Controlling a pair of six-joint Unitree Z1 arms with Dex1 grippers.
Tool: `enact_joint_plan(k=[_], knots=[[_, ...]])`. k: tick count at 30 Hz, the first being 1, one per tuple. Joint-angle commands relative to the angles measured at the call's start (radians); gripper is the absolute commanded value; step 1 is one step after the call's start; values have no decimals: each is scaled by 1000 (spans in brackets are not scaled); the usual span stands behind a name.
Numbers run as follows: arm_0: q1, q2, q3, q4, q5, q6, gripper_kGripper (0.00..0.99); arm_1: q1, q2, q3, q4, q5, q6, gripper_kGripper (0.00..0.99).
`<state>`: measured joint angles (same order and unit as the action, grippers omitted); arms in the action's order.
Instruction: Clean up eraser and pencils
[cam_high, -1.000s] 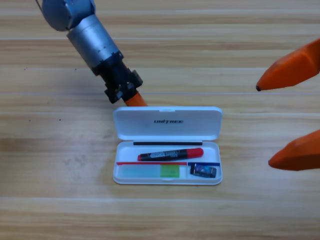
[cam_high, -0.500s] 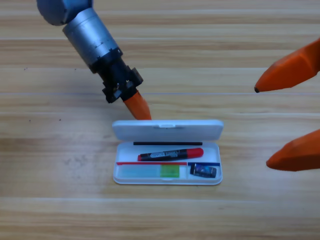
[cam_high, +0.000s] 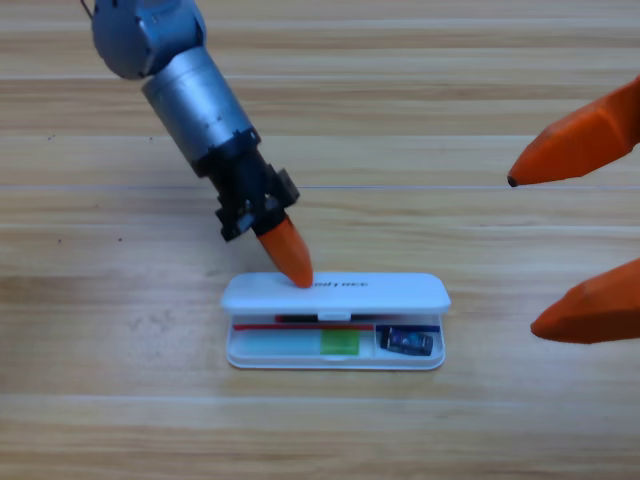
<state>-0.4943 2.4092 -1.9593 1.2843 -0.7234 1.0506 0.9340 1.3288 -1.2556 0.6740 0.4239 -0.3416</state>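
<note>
The white case (cam_high: 335, 355) lies at the table's middle, and its lid (cam_high: 380, 292) is tipped forward, half way down over the tray. My left gripper (cam_high: 297, 272) points down with its orange jaws together, the tip pressing on the lid's left part. The lid covers the pencils' red marker-like pen, apart from a thin dark sliver (cam_high: 292, 319) under its front edge. The eraser (cam_high: 406, 341), small and black and blue, lies in the front right compartment. My right gripper (cam_high: 524, 252) waits open at the right edge, holding nothing.
A green block (cam_high: 340, 342) and a pale blue one (cam_high: 275, 343) lie in the case's front left compartment. The left arm (cam_high: 190, 90) slants in from the upper left. Bare wooden table surrounds the case.
The left gripper has moved down and right from behind the case onto the lid. The lid has swung forward from upright and now hides the pen. The right gripper has held still.
</note>
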Motion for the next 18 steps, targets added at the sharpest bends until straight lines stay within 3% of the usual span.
enact_joint_plan(k=[1,10,18], knots=[[-67,-7,86,-63,5,-20,0,-1,36,8,-19,10,6,990],[-102,-24,204,-180,52,-40,0,-1,36,7,-19,10,10,990],[-109,-51,390,-378,124,-78,0,-1,36,8,-19,10,12,990]])
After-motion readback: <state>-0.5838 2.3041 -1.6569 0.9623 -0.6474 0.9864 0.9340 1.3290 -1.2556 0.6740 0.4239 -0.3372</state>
